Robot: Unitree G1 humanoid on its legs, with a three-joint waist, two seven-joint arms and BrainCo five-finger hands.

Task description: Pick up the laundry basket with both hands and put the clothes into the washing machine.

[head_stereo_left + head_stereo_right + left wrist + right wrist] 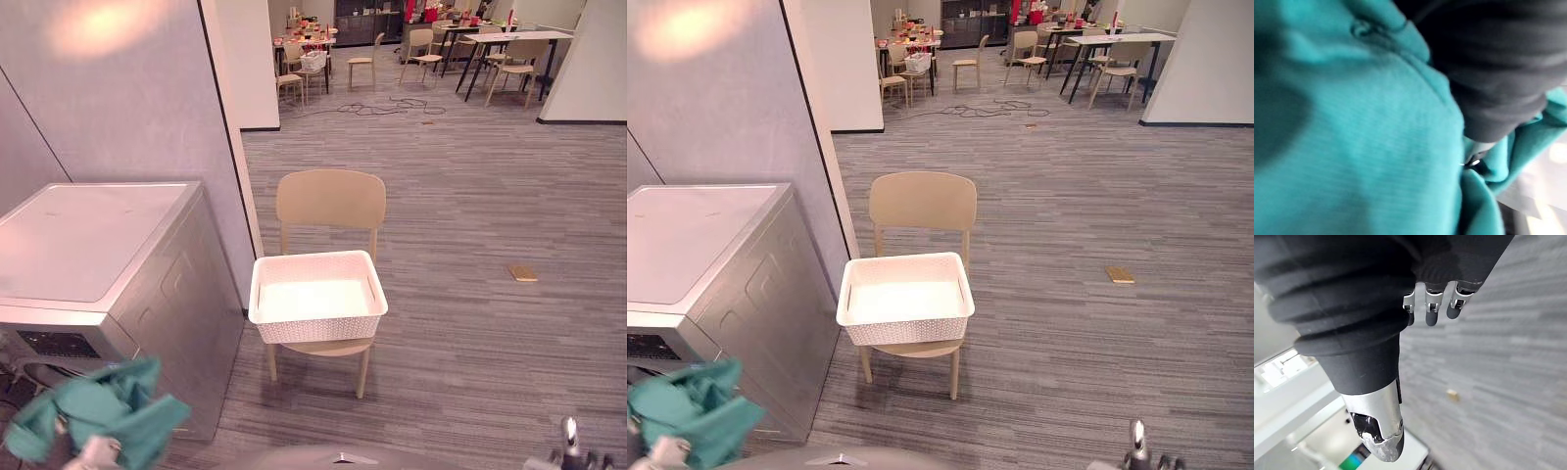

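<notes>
The white laundry basket [318, 328] rests empty on the seat of a tan wooden chair [330, 201] in the middle of the view. To its left stands the silver washing machine [88, 240], its lid flat and closed on top. Low in front of the machine hangs a bunched teal garment [108, 411], gathered around my left hand [93, 452]; in the left wrist view the garment [1376, 137] wraps over the hand's dark cover. My right hand [568, 433] is at the lower right above the carpet, its fingers [1432, 308] relaxed and holding nothing.
A grey partition wall [147, 98] rises behind the washing machine. A small tan object [523, 273] lies on the grey carpet right of the chair. Tables and chairs [509, 49] stand far back in the room, with open carpet in between.
</notes>
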